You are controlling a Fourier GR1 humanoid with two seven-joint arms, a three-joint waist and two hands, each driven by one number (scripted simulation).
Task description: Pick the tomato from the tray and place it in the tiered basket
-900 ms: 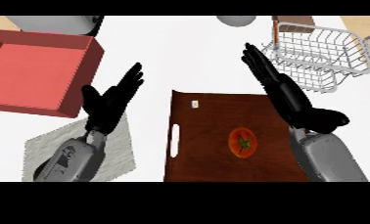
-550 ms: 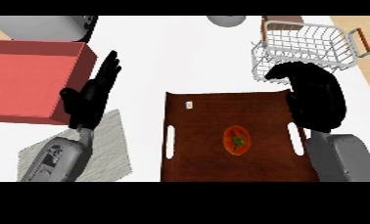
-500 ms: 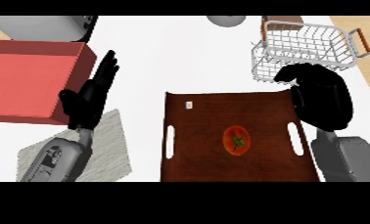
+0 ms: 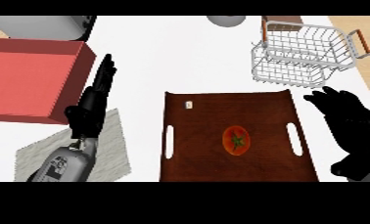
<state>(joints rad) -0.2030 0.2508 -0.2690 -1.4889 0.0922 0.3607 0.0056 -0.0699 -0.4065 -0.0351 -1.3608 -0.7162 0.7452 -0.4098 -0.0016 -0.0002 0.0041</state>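
Note:
A red tomato (image 4: 236, 140) lies near the middle of the dark brown tray (image 4: 195, 164) at the lower centre of the head view. The white wire tiered basket (image 4: 303, 54) stands at the upper right, beyond the tray's far right corner. My right hand (image 4: 350, 125) is just right of the tray, back facing up, fingers spread and relaxed, holding nothing and apart from the tomato. My left hand (image 4: 92, 101) rests open on the left, fingers straight and pointing away, well clear of the tray.
A red box (image 4: 36, 78) sits at the left beside my left hand. A grey cloth (image 4: 108, 149) lies under my left forearm. A grey round object (image 4: 225, 20) and a grey appliance (image 4: 43, 26) stand along the far edge.
My right hand has swung from over the tray's far right corner out to the tray's right side and lowered. My left hand has shifted left and straightened. The tomato has stayed put.

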